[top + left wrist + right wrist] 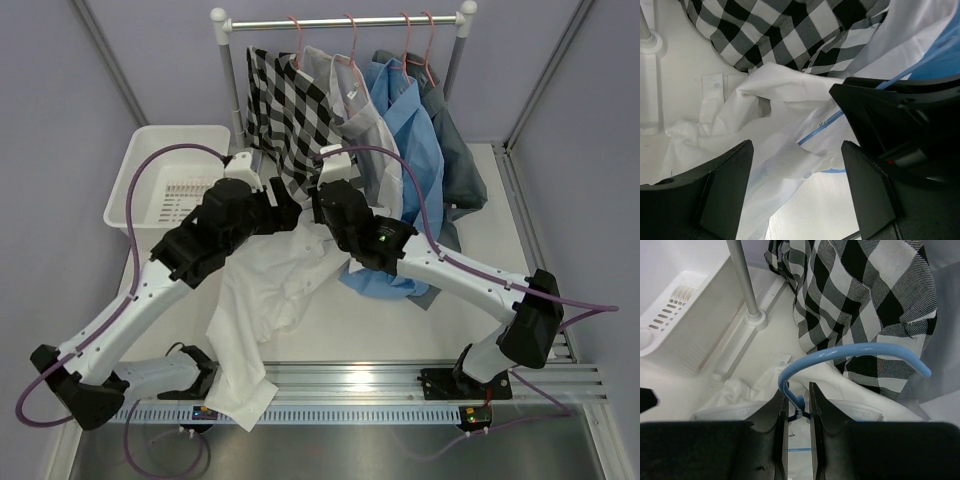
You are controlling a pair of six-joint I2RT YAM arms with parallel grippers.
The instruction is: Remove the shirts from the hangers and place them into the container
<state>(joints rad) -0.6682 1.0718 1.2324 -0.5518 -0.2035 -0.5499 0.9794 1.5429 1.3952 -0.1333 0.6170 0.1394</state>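
Right gripper [797, 397]: pressed together on the neck of the thin light blue wire hanger [855, 352], just under its hook. The hook arcs to the right of the right-wrist frame.

Left gripper [797, 172]: fingers spread wide, nothing pinched. It hovers over the plain white collared shirt [270, 290], with rumpled cloth below the fingers.

The white shirt lies crumpled on the table [400, 330], centre of the overhead frame. One end drapes over the near edge at lower left. The hanger wire runs into its folds, so I judge the shirt is not yet free of it. White rectangular plastic tub [185, 130], upper left; no shirt seen in it.

Risks:
- Nothing pins the cloth, so a pull on the hanger would likely drag the whole shirt.
- The overhanging end could carry it off the table.
- The open hook could snag the black-and-white check shirt [290, 110] hanging just behind.

Around: metal rail on white posts [340, 20], top of the frame. Pink hangers [351, 35] carry the check, pale grey, blue and dark grey shirts. The rail's left post stands just beside the tub, on the way across.
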